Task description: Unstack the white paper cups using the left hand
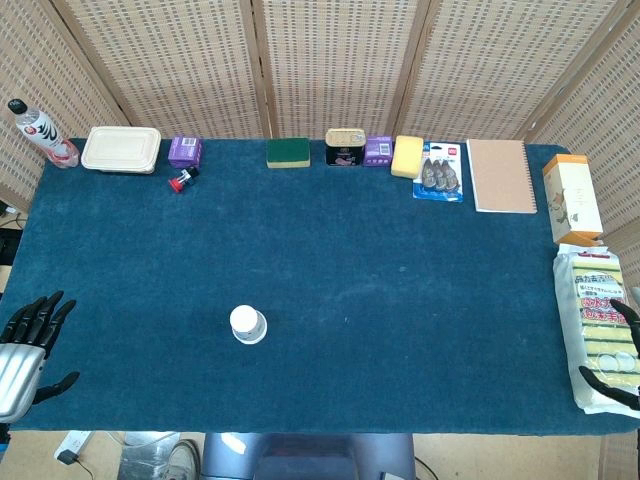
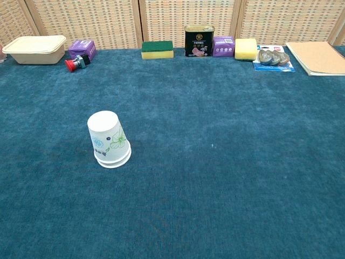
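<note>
At the near left edge of the tabletop (image 1: 330, 260) the left hand (image 1: 25, 345) hangs well above the blue cloth, its dark fingers (image 1: 42, 310) spread apart and holding nothing. At the near right edge only the dark tips of the right hand (image 1: 615, 345) show, lying over a packet of sponges (image 1: 598, 325); I cannot tell whether that hand is spread or curled, though it seems to hold nothing.

The white paper cups (image 2: 109, 139) stand upside down, rim on the cloth, in the near left part of the tabletop, well apart from the left hand. In the chest view a second rim peeks out under the top cup, so the stack looks like two cups nested tightly, and it seems to lean a little.

The risks follow from that. The cups are light and thin: a sideways approach could push the stack along the cloth or tip it over before the fingers settle. A hard squeeze would likely dent the wall and wedge the cups together. With only one hand working, lifting the outer cup may bring the inner one up too, since nothing holds the lower rim down. Grasping too low would catch both rims at once.

Farther back, a row of things lines the far edge: a bottle (image 1: 38, 132), a lunch box (image 1: 121, 149), a red button (image 2: 75, 62), a green sponge (image 2: 157, 49), a tin (image 2: 199, 41) and a notebook (image 1: 500, 175). They stand well apart from the cups and are unlikely to interfere.
</note>
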Controlling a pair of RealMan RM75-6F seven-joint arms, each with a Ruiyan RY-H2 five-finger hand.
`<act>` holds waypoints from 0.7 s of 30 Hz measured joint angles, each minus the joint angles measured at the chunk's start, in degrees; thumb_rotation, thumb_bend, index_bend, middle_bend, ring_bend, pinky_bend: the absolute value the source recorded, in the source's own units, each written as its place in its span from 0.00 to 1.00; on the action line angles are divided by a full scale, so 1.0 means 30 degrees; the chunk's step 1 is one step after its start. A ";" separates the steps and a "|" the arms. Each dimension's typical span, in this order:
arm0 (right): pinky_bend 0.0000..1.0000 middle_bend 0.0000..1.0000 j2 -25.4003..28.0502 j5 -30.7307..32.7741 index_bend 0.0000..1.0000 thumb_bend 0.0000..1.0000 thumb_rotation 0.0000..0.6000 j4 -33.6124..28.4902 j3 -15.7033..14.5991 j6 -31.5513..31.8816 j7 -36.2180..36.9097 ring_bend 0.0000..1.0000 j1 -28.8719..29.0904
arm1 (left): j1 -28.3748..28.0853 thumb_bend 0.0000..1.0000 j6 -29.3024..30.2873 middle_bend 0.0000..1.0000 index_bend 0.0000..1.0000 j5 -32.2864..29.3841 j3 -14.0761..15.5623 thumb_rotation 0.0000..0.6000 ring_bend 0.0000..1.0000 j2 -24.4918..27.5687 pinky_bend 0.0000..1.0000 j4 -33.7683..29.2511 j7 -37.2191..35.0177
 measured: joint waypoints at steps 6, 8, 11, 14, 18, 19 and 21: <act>0.00 0.02 -0.0340 0.0509 0.17 0.16 1.00 0.0132 0.0340 0.0499 -0.2261 0.00 -0.0168 | -0.0009 0.13 0.0248 0.00 0.00 0.0566 0.0005 1.00 0.00 -0.0118 0.09 0.0132 -0.0160; 0.00 0.02 -0.0537 0.0664 0.17 0.16 1.00 0.0127 0.0460 0.0753 -0.3450 0.00 -0.0249 | -0.0048 0.13 0.0349 0.00 0.00 0.0874 0.0017 1.00 0.00 -0.0184 0.09 0.0113 -0.0215; 0.00 0.02 -0.0776 0.0709 0.17 0.16 1.00 0.0059 0.0544 0.1004 -0.4231 0.00 -0.0325 | -0.0248 0.13 0.0085 0.00 0.00 0.1036 0.0027 1.00 0.00 -0.0111 0.09 -0.0192 -0.0148; 0.00 0.02 -0.0785 0.0568 0.17 0.16 1.00 -0.0017 0.0505 0.0952 -0.3987 0.00 -0.0314 | -0.0687 0.13 -0.0671 0.00 0.00 0.0933 -0.0086 1.00 0.00 0.0171 0.09 -0.0916 0.0062; 0.00 0.02 -0.0704 0.0425 0.17 0.16 1.00 -0.0074 0.0430 0.0790 -0.3522 0.00 -0.0280 | -0.1644 0.13 -0.2216 0.00 0.00 0.0648 -0.0383 1.00 0.00 0.0633 0.09 -0.2078 0.0391; 0.00 0.02 -0.0684 0.0413 0.17 0.16 1.00 -0.0085 0.0418 0.0763 -0.3450 0.00 -0.0278 | -0.1920 0.13 -0.2661 0.00 0.00 0.0568 -0.0461 1.00 0.00 0.0747 0.09 -0.2363 0.0458; 0.00 0.02 -0.0626 0.0407 0.17 0.16 1.00 -0.0131 0.0397 0.0705 -0.3287 0.00 -0.0280 | -0.2616 0.13 -0.3775 0.00 0.00 0.0329 -0.0684 1.00 0.00 0.1000 0.09 -0.3063 0.0773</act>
